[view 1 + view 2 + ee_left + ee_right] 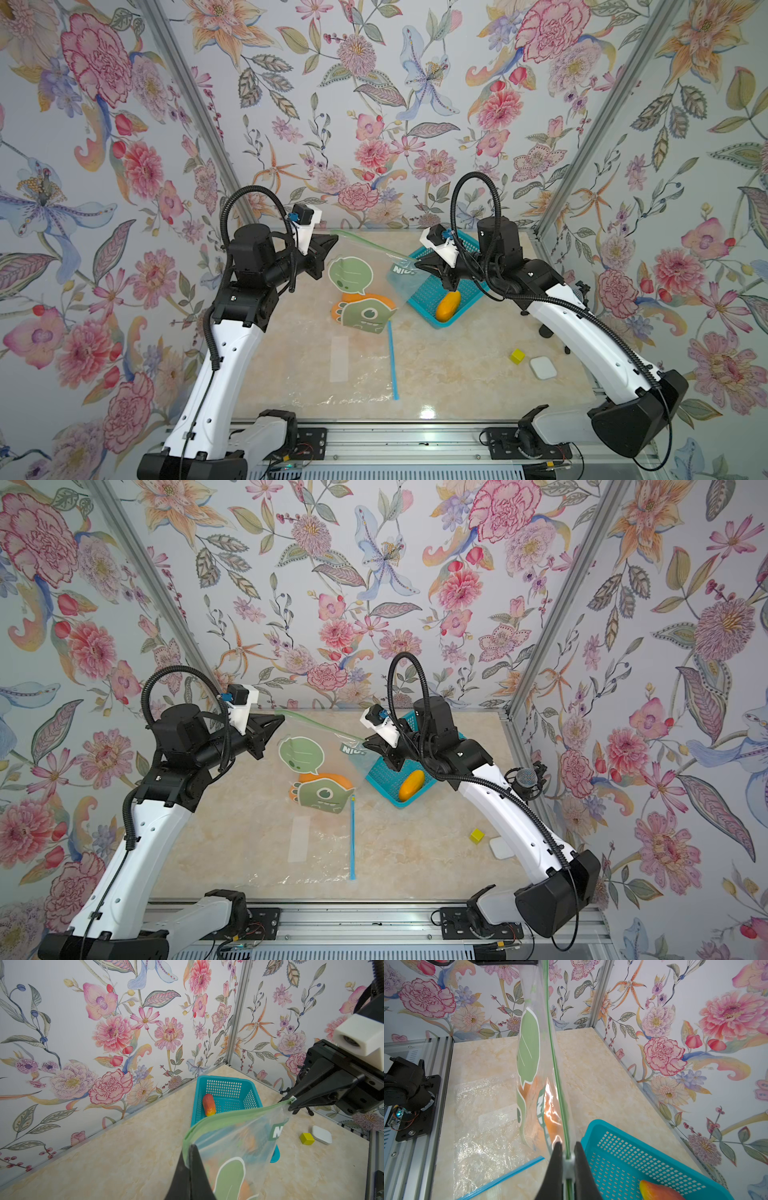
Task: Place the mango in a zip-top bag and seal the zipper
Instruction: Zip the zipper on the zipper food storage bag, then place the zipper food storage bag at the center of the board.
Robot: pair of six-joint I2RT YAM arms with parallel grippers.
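Green zipper strip (pixel 365 242) runs taut between my two tools, and that is the reason for this pose. My left tool (pixel 335 238) is clenched on one end of the zip-top bag (pixel 350 274) and my right tool (pixel 417 263) is clenched at the other, so the mouth is drawn into a straight line and the clear film hangs below it over the table (pixel 457 374). In the right wrist view my fingers pinch a small white slider (pixel 569 1164) that rides on the strip, so I judge that I am working the seal, not just carrying the bag. From there the strip reads as one thin closed line, but the left wrist view shows the film bowing a little beside my left tool, so I cannot tell whether it is shut all the way. The mango (pixel 372 296) is already inside, an orange shape behind the printed green monster at the bottom of the bag. It sits below and roughly midway between my tools, apart from both. A second mango (pixel 448 306) lies in the teal basket (pixel 426 291) beneath my right tool. A flat bag with a blue zip (pixel 392 361) lies on the table, untouched.
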